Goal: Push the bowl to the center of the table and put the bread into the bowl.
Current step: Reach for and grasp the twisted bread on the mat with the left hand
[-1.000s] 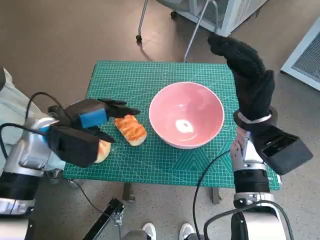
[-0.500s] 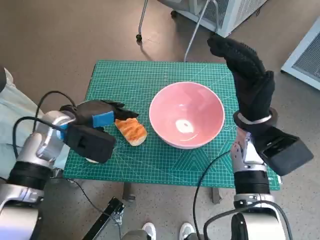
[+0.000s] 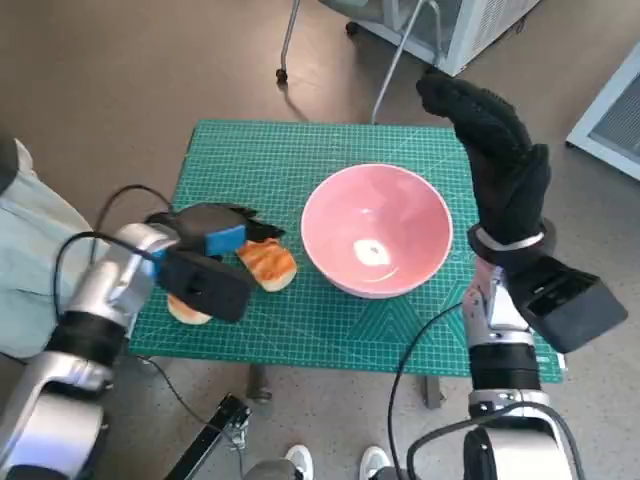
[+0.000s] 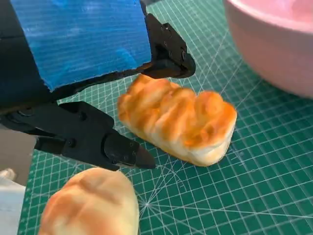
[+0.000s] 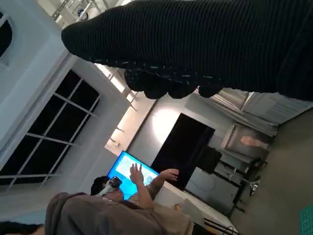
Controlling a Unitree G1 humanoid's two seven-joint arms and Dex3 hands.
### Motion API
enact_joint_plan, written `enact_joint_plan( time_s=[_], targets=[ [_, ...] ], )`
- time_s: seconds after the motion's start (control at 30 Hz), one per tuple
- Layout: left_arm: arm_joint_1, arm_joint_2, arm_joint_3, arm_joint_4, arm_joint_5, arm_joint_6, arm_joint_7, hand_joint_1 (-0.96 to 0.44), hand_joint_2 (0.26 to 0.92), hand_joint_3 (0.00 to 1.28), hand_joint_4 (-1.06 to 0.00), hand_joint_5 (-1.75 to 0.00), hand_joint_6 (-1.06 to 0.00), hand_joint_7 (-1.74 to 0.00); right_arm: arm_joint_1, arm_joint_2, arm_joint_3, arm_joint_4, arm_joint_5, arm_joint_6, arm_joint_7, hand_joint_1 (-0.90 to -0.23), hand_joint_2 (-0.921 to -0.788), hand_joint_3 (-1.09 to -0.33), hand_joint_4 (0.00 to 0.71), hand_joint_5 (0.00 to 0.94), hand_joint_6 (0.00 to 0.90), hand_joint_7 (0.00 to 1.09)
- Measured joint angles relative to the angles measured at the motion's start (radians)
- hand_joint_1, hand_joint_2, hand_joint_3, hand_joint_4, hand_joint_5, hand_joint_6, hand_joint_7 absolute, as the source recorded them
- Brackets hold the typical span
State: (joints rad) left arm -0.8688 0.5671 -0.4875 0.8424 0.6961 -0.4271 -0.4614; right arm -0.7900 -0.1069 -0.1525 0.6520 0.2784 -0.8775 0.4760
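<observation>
Lying left of centre in the head view, the bread (image 3: 266, 264) is straddled by the left hand (image 3: 212, 238), its spread fingers (image 4: 122, 151) holding nothing. The loaf's long axis runs from upper left to lower right. The right hand (image 3: 500, 160) is raised well apart, fingers extended and empty.

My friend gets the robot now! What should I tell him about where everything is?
Left hand: open, fingers spread round the braided bread, not clearly gripping it yet.
Right hand: raised beside the table, holding nothing.
Pink bowl: empty, sitting about mid-table on the green mat, so the push looks done.
Second bread roll: lies near the table edge, close to the left hand.
Left to do: grip the bread and put it into the bowl.
</observation>
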Motion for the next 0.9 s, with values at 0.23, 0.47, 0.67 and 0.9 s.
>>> enact_joint_plan(
  time_s=[0.23, 0.47, 0.67, 0.9],
  targets=[
    [-0.050, -0.048, -0.045, 0.095, 0.044, -0.006, 0.071, -0.09, 0.843, 0.02, -0.35, -0.03, -0.52, -0.07, 0.015, 0.000, 0.000, -0.012, 0.007, 0.009, 0.000, -0.688, -0.921, -0.798, 0.304, 0.017, -0.001, 0.84],
    [-0.089, -0.095, -0.095, 0.184, 0.090, -0.013, 0.161, -0.09, 0.898, 0.03, -0.47, -0.06, -0.63, -0.13, 0.025, 0.000, 0.002, -0.026, 0.015, 0.018, 0.000, -0.689, -0.921, -0.794, 0.303, 0.016, -0.001, 0.84],
    [-0.114, -0.107, -0.122, 0.242, 0.111, -0.043, 0.229, -0.02, 0.918, 0.18, -0.47, -1.05, -0.57, -1.12, 0.032, 0.002, 0.005, -0.034, 0.014, 0.018, 0.000, -0.689, -0.921, -0.792, 0.305, 0.017, -0.001, 0.84],
    [-0.129, -0.088, -0.108, 0.276, 0.085, -0.082, 0.231, 0.00, 0.920, 0.17, -0.53, -1.33, -0.56, -1.21, 0.041, 0.002, 0.007, -0.049, 0.014, 0.022, 0.000, -0.693, -0.921, -0.791, 0.307, 0.017, -0.001, 0.85]
  ],
)
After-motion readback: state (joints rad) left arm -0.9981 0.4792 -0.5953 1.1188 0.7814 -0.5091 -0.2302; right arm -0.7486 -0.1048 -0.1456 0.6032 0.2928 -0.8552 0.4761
